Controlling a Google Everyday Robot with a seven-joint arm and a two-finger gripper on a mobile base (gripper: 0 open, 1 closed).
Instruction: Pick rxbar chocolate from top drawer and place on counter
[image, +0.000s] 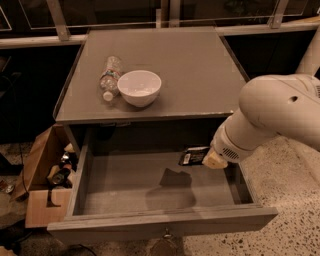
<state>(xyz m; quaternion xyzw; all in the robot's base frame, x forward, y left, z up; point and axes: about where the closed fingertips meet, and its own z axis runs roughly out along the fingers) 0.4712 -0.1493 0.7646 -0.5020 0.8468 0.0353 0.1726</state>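
The top drawer (150, 187) stands pulled open below the counter (190, 75). My gripper (209, 159) is over the drawer's right side, shut on the rxbar chocolate (193, 155), a black bar with a white label at its left end. The bar is held level, lifted clear above the drawer floor, and its shadow falls on the floor below. One pale fingertip (214, 161) shows at the bar's right end; the rest of the gripper is hidden behind my white arm.
A white bowl (139, 87) and a clear plastic bottle (110, 76) lying on its side sit on the counter's front left. An open cardboard box (42, 175) with clutter stands on the floor left of the cabinet.
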